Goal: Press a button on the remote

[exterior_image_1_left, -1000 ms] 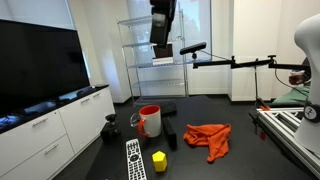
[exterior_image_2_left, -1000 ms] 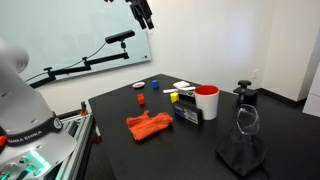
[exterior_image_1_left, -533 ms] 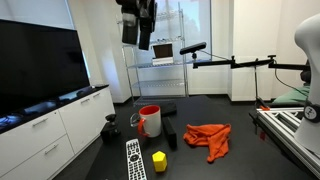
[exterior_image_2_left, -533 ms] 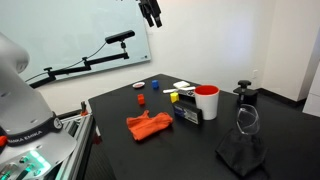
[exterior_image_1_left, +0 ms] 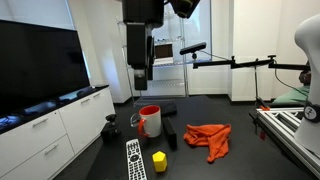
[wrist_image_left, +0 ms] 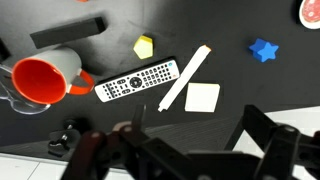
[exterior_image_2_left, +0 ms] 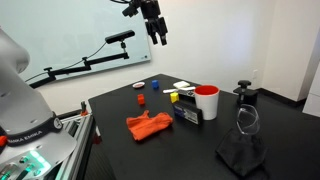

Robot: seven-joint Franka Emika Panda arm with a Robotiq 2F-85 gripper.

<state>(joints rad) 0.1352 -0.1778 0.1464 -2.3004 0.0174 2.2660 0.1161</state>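
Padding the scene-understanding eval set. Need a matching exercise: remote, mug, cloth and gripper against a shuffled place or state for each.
Things:
A. remote
B. mug
C. cloth
D. gripper

Places/states:
1. crumpled, orange
2. up in the air above the table, holding nothing
3. lying flat beside the yellow block
4. upright, white with a red inside

Pairs: A-3, B-4, C-1, D-2

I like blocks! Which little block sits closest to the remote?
The yellow block, just beside the remote; the blue star-shaped one lies farther away.
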